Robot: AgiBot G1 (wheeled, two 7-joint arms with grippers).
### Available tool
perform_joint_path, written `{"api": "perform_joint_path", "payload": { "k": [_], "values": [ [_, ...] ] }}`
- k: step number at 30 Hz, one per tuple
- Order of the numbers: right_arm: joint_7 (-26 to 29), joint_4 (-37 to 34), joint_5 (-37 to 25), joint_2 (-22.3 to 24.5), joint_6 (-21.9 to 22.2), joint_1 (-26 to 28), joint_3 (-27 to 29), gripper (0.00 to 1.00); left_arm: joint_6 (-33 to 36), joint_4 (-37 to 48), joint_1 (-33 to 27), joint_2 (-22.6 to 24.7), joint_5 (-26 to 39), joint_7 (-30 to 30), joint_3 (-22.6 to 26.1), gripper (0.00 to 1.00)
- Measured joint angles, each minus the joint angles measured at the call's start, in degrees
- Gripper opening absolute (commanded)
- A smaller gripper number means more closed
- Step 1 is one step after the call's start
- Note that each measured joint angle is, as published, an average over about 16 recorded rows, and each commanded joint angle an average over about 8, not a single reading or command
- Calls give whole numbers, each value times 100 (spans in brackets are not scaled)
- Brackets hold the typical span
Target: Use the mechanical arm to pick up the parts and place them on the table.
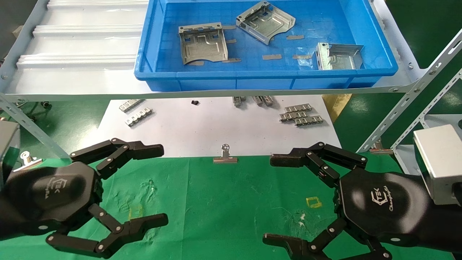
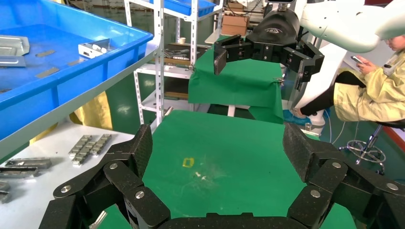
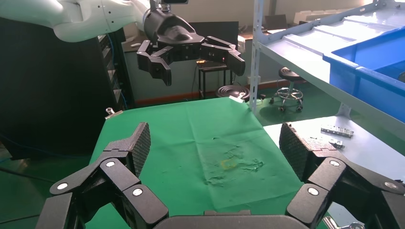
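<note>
Lying untouched in the blue bin (image 1: 155,61) on the grey shelf (image 1: 83,47): three parts (image 1: 204,45), (image 1: 265,21), (image 1: 339,56). Seemingly nothing yet resting on the green table (image 1: 223,202). Hovering above its left and right sides, left gripper (image 1: 142,186) and right gripper (image 1: 276,198), both spread wide, holding nothing.

Pale grey slotted-steel shelving frame (image 2: 160,57), black round stool (image 3: 288,73) on green floor (image 3: 305,102), dark partition wall (image 3: 52,90), seated person in yellow coat (image 2: 370,83), cardboard box (image 2: 235,24), white sheet (image 1: 216,130)
</note>
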Motion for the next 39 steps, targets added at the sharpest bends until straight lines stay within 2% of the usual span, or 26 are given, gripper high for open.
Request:
{"api": "perform_joint_path", "payload": {
  "k": [33,39],
  "values": [
    [-1,3,-5,-4,5,10,0,100,0,0,0,0,0,0,0,0],
    [31,-47,-186,-138,178,285,-43,100,0,0,0,0,0,0,0,0]
  ]
}}
